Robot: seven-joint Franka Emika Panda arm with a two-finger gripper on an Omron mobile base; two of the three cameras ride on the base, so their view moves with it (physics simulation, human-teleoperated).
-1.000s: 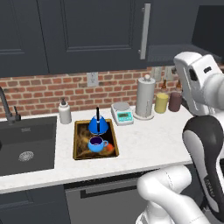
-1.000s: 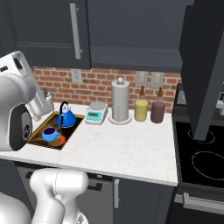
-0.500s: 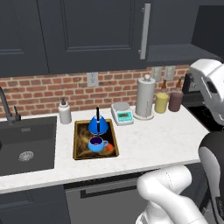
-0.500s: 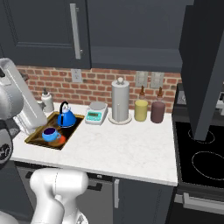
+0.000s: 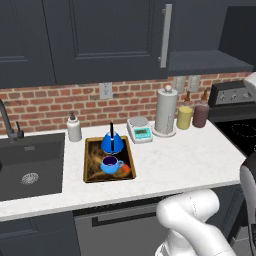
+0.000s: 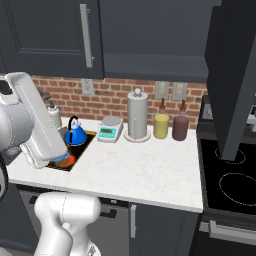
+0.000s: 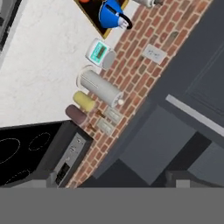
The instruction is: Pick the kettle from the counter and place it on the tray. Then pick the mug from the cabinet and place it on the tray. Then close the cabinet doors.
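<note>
kettle [image 5: 112,143] upright on tray [image 5: 92,170], mug [image 5: 110,164] handle pointing right, hand state unclear

Kettle [image 5: 112,144] and mug [image 5: 109,164] on tray [image 5: 90,161].

Both base views overlook the counter [image 5: 180,160]; hand view rolled sideways.

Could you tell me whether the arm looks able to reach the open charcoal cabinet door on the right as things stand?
Probably yes: the tall dark charcoal cabinet door hangs open over the black stove, with nothing in front of it, though the tool's own position is unclear.
</note>
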